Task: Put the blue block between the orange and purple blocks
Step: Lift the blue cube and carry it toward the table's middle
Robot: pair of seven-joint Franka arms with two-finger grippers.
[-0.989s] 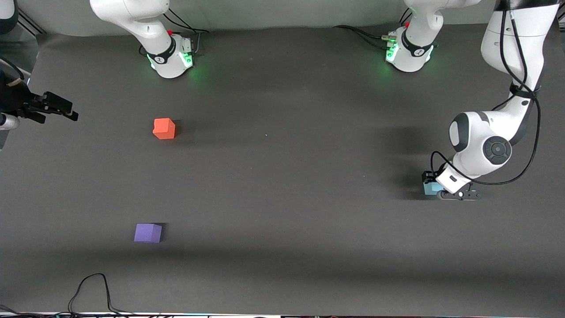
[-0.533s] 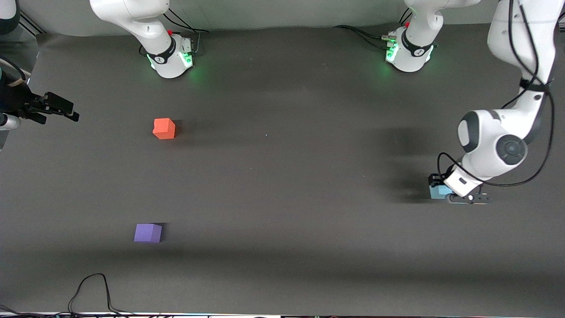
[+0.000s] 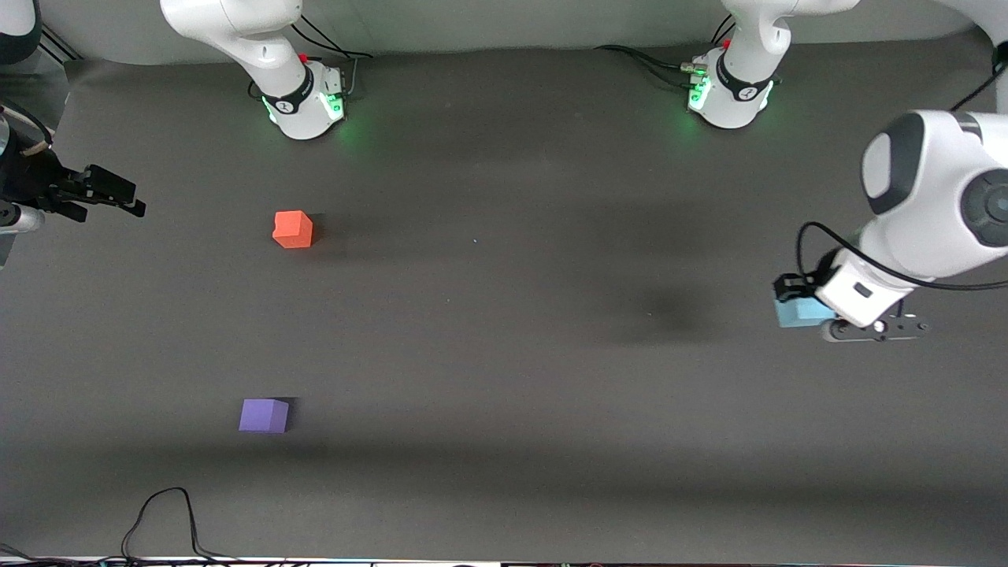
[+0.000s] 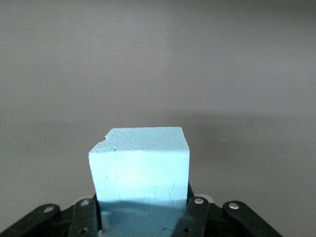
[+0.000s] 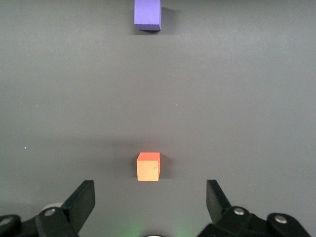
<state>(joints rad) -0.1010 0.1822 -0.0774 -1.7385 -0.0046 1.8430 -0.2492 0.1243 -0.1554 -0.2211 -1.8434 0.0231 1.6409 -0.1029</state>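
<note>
Blue block: small sky-blue matte foam cube [image 3: 794, 313], lifted over the table [image 3: 504, 331] at the left arm's end; likely light, soft, one corner chipped
Left gripper [image 3: 803, 307]: jaws clamped on its opposite faces
Right gripper [image 5: 150, 200]: jaws wide apart, empty, waiting above the orange-red foam cube [image 5: 148, 166]; violet-purple foam cube [image 3: 264, 415] sits nearer the front camera

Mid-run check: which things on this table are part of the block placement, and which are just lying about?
Job:
- blue block, shut in the left gripper, lifted over the left arm's end of the table
- orange block
- purple block, nearer the front camera than the orange one

Lying about:
- black cable at the table's near edge
- right gripper, open, waiting
</note>
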